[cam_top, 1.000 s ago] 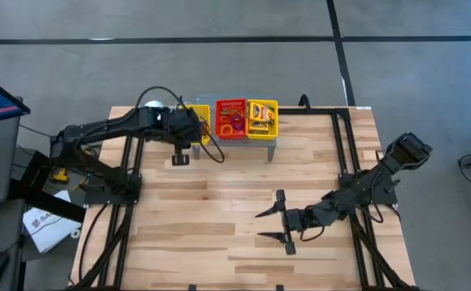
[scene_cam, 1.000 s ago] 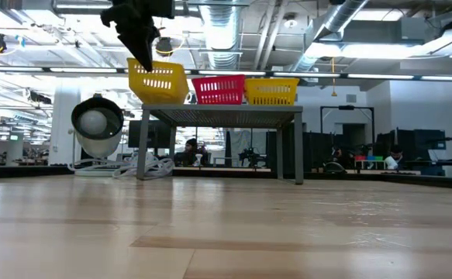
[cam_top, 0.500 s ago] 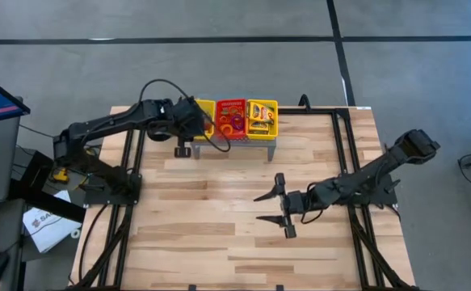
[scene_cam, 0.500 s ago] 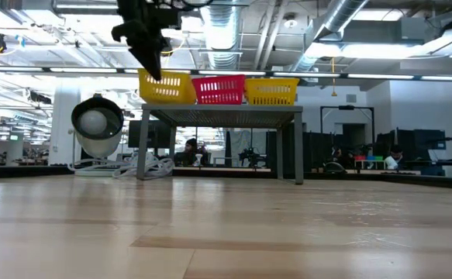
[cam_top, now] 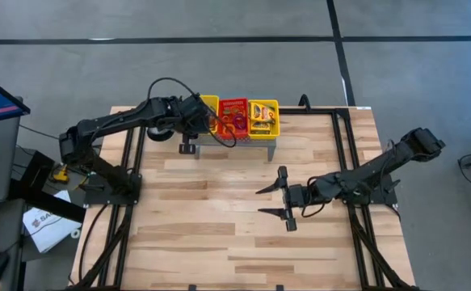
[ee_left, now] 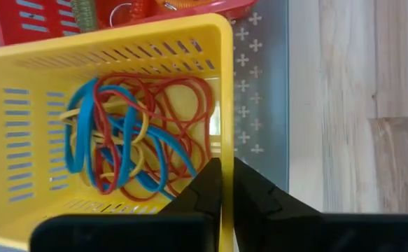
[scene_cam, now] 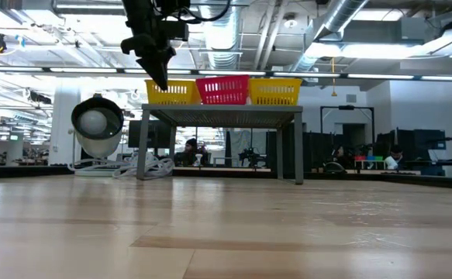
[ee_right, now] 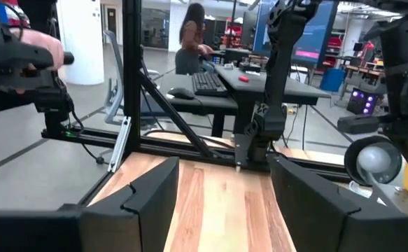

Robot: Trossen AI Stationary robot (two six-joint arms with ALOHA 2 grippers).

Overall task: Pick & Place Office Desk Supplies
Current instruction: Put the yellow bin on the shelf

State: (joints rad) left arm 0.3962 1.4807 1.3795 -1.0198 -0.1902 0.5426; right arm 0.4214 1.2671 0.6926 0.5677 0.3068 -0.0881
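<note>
Overhead, three trays sit on a small grey stand (cam_top: 269, 142) at 12 o'clock: yellow tray (cam_top: 208, 106), red tray (cam_top: 233, 118), second yellow tray (cam_top: 262, 119). Left gripper (cam_top: 189, 147) at the first tray's near rim; right gripper (cam_top: 284, 199) at 4 o'clock, fingers spread, holding nothing. Low view: left gripper (scene_cam: 162, 77) against that tray's wall. Left wrist: fingers (ee_left: 205, 190) pressed together, pinching the tray rim; rubber bands (ee_left: 130, 136) in red, blue, yellow lie inside.

right gripper (ee_right: 221, 199) with jaws spread above the wooden table (ee_right: 217, 203), a person (ee_right: 190, 42) beyond
</note>
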